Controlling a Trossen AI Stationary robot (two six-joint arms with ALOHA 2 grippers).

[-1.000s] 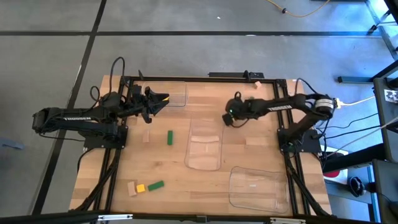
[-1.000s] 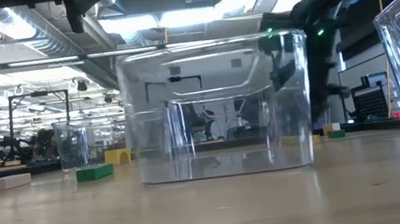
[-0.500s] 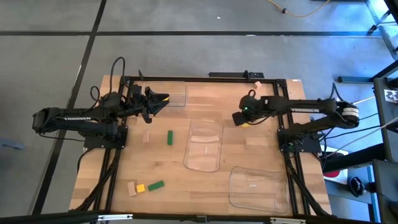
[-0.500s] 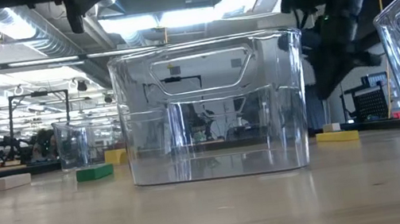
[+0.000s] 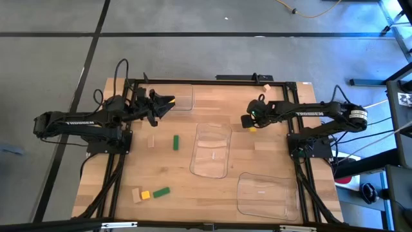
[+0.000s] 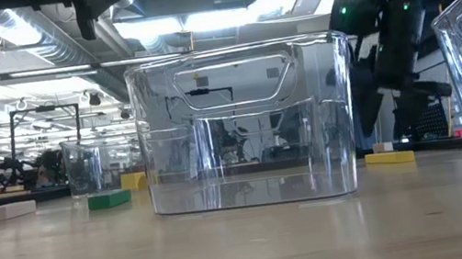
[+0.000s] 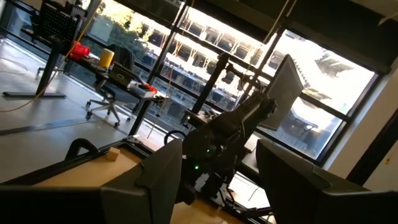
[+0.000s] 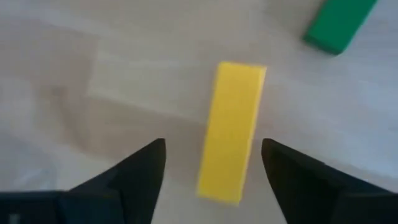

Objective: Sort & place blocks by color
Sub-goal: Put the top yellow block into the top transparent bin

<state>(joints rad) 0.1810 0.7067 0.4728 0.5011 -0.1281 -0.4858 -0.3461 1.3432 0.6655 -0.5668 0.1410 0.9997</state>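
The right gripper hangs over a yellow oblong block lying flat on the table, in the upper right of the high view beside the middle clear tray. Its jaws stand open and empty — one finger on each side of the block, neither touching. The block's long axis runs between the fingers, so they would close across its narrow width. A green block lies just beyond. The left gripper waits at the upper left, spread open and empty — well apart from this block.
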